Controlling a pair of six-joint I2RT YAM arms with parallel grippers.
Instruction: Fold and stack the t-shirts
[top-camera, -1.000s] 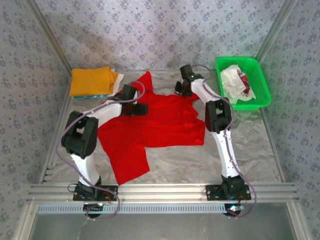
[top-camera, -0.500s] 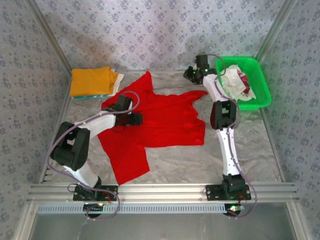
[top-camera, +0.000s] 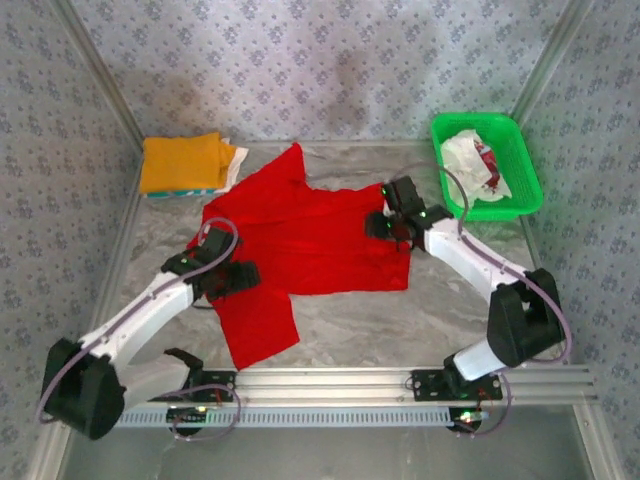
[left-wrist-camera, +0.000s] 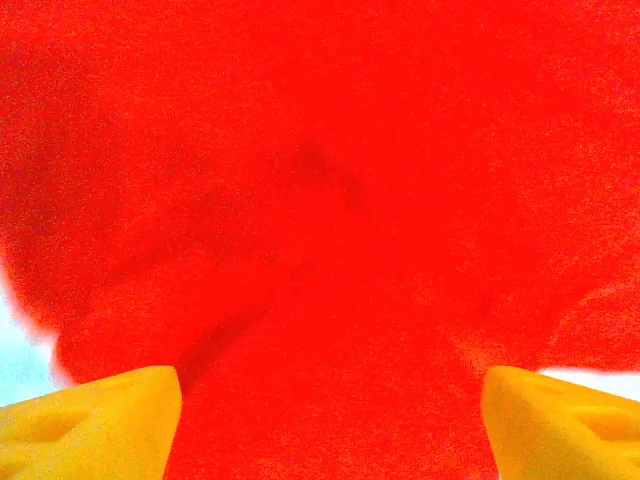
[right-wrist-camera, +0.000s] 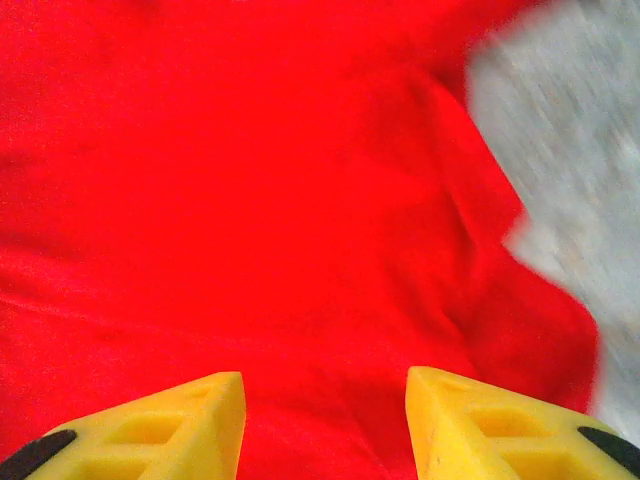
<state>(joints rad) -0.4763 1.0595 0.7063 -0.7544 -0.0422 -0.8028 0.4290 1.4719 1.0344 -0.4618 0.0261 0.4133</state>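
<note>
One grey marbled table (top-camera: 400, 320), walled in patterned panels, carries everything.

Red t-shirt (top-camera: 310, 240): biggest item, spread open and flat across the middle of the table. One sleeve points to the far side and a long flap trails toward the near left. Not folded. A few creases on the right part, seen close in the right wrist view (right-wrist-camera: 250, 180), where its edge meets bare table at far right.

Two arms. Left arm (top-camera: 140, 315) reaches from the near left corner over the shirt's left side. Right arm (top-camera: 470, 260) bends in from the right and ends over the shirt's right edge.

Green mesh basket (top-camera: 498, 213): far right corner, well apart from the red shirt.

Folded stack in the far left corner: orange-yellow t-shirt (top-camera: 180, 160) on top, teal and white edges (top-camera: 190, 190) peeking out below it.

White t-shirt with red marks (top-camera: 470, 160): crumpled inside the basket.

Left gripper (left-wrist-camera: 330, 420): yellow fingertips (left-wrist-camera: 90, 420) spread wide, red cloth (left-wrist-camera: 320, 200) under and between them, nothing pinched. Sits over the shirt's left flap (top-camera: 240, 275).

Right gripper (right-wrist-camera: 325, 420): fingers parted by a narrower gap, red cloth showing through it, no fold caught. Well above the shirt's right side (top-camera: 385, 225).
</note>
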